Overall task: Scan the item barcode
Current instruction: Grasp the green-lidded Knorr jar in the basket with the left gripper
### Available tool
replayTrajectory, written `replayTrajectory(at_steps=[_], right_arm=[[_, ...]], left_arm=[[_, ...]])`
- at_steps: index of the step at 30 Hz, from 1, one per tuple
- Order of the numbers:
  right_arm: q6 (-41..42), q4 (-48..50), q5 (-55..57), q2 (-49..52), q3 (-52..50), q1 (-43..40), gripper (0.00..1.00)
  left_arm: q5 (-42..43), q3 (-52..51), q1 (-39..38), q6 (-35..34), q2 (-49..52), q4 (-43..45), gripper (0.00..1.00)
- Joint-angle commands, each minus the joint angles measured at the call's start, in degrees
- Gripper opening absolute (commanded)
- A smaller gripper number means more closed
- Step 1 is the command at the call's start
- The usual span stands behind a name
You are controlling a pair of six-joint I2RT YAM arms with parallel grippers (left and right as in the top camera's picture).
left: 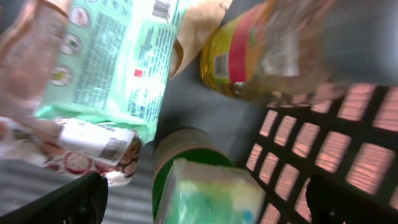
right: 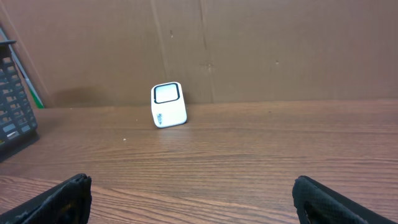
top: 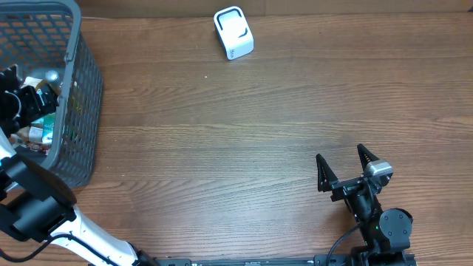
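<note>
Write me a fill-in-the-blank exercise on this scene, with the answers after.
The left gripper reaches into the gray mesh basket with its jaws ____. The scanner on the table is coloured ____. The open right gripper holds ____. In the overhead view, the basket sits at the table's ____ side.
Missing words: open; white; nothing; left.

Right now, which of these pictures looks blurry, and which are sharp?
Left wrist view: too close, so the green packet and yellow bottle are smeared, the basket wall blurred. Right wrist view: sharp, evenly lit, the white scanner crisp on the wooden table. Overhead view: clear, no strong glare.
</note>
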Motion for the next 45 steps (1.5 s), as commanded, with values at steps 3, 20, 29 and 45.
replayTrajectory(at_steps=[3, 20, 29, 45], right_arm=[[-0.1, 0.3, 0.3, -0.5, -0.6, -0.3, 1.00], [-0.1, 0.3, 0.3, -0.5, -0.6, -0.3, 1.00], [-0.1, 0.3, 0.3, -0.5, -0.6, -0.3, 1.00], [-0.1, 0.3, 0.3, -0.5, -0.6, -0.3, 1.00]], left_arm=[[0.1, -7.6, -0.4, -0.3, -0.1, 3.1, 0.98], [-1.1, -16.1, -0.4, -2.1, -0.1, 9.6, 0.69], [-1.2, -11.2, -0.4, -2.5, -0.1, 6.9, 0.80], [-6.5, -11.2, -2.8, -3.3, -0.1, 6.5, 0.67]])
